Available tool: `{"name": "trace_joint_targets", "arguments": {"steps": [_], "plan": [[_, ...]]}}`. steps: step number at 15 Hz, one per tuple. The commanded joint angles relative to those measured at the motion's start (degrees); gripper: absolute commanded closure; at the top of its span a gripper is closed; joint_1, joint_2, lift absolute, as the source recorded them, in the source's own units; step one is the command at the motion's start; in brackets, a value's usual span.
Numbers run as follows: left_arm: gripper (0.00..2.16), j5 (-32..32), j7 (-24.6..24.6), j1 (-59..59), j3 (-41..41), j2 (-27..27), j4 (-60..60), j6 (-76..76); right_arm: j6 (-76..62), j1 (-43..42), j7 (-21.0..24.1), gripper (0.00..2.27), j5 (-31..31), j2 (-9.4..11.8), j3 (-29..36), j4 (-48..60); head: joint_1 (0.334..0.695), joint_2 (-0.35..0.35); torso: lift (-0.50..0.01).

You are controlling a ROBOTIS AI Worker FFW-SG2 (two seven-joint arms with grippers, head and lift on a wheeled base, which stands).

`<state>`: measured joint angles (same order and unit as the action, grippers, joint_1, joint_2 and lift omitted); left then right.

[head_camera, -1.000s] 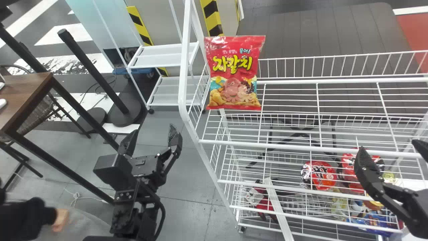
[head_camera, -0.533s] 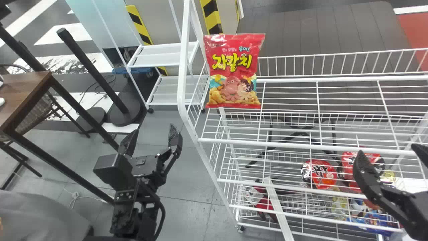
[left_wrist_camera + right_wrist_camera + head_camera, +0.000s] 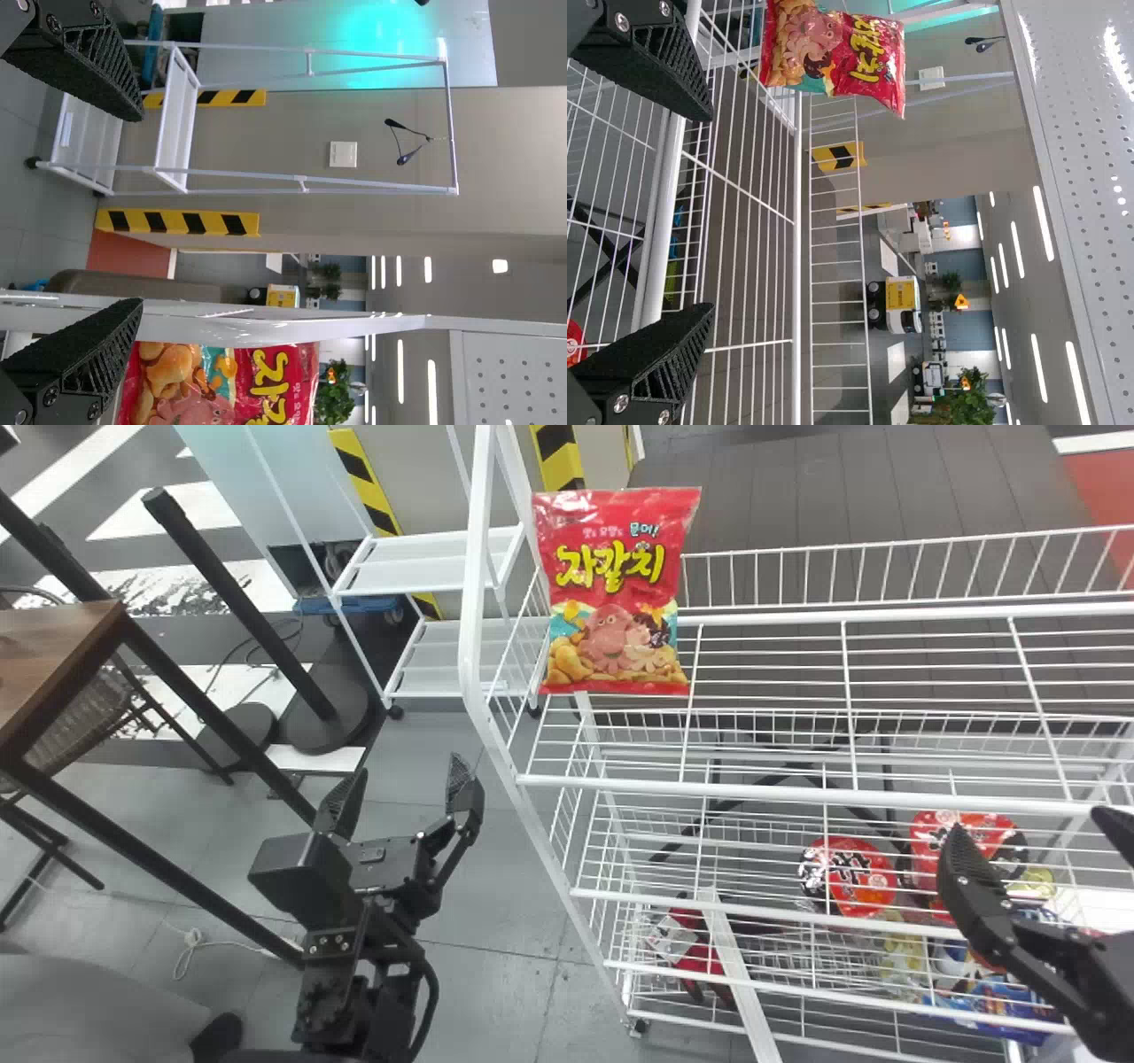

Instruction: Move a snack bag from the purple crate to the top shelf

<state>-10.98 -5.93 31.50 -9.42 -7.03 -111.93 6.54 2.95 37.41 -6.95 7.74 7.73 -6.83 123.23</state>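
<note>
Head view has the bag [image 3: 613,593] standing near the left edge of the top shelf [image 3: 797,794], right claw [image 3: 1027,819] and left claw [image 3: 408,765] both wide and empty, so placing looks done, leaving a careful retreat.

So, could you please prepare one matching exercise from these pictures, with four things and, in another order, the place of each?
1. Snack bag
2. Left gripper
3. Right gripper
4. Wooden table

A. At the head view's left edge
B. In front of the right part of the white rack
C. Upright at the left end of the top shelf
D. Between table and rack

Pairs: 1-C, 2-D, 3-B, 4-A
</note>
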Motion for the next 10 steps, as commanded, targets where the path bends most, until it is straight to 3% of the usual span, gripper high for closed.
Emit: {"name": "trace_joint_targets", "arguments": {"steps": [1, 10], "plan": [[0.07, 0.0, 0.04, -0.03, 0.01, 0.0, 0.22, 0.0, 0.0, -0.32, -0.08, 0.04, -0.01, 0.0, -0.02, -0.09, 0.695, 0.297, -0.055], [0.07, 0.35, 0.04, 0.05, 0.19, 0.26, 0.49, 0.0, -0.7, -0.4, -0.52, 0.04, -0.19, 0.0, 0.15, -0.71, 0.695, 0.294, -0.091]]}}
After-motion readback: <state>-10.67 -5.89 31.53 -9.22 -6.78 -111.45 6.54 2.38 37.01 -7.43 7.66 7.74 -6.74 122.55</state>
